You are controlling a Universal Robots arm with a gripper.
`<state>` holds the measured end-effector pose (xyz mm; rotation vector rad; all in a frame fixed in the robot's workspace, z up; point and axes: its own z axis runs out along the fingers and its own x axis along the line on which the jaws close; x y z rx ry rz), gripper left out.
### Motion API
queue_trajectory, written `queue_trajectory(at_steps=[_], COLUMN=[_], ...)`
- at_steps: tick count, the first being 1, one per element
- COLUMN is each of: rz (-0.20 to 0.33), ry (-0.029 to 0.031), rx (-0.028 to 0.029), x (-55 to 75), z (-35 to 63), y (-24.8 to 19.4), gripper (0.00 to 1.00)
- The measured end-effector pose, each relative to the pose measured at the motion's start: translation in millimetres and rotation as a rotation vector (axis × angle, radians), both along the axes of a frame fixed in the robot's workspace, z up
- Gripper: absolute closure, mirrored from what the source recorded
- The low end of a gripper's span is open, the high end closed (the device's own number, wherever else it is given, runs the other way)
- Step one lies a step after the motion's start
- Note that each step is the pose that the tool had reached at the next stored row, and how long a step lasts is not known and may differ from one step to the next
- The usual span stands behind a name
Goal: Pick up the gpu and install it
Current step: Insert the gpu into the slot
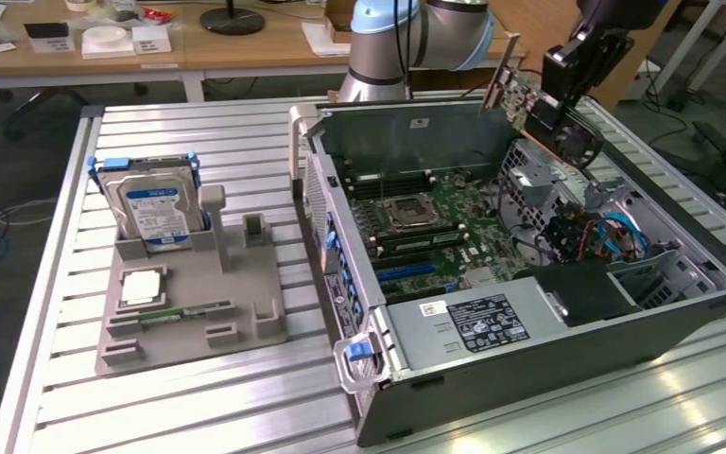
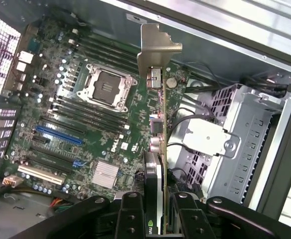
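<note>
The table (image 1: 212,397) and open case (image 1: 527,364) are taken in from above and well back by the exterior view. From just behind the pincer (image 2: 158,216), the motherboard (image 2: 93,137) is seen closely along the gpu (image 2: 155,55); it is shared by both views.

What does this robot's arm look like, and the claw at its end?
The arm is a thick, round, silver-grey tube with pale blue caps at its joints. The gripper is black, with two chunky fingers that bear small round screw holes.
</note>
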<state>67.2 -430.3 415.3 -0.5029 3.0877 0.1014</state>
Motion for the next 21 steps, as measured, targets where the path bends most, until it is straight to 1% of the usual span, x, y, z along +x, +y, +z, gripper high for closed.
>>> queue_trajectory(at_steps=[21], rz=[0.151], ry=[-0.0001], rx=[0.0001], x=[-0.1], z=[-1.1], y=[0.1], gripper=[0.73])
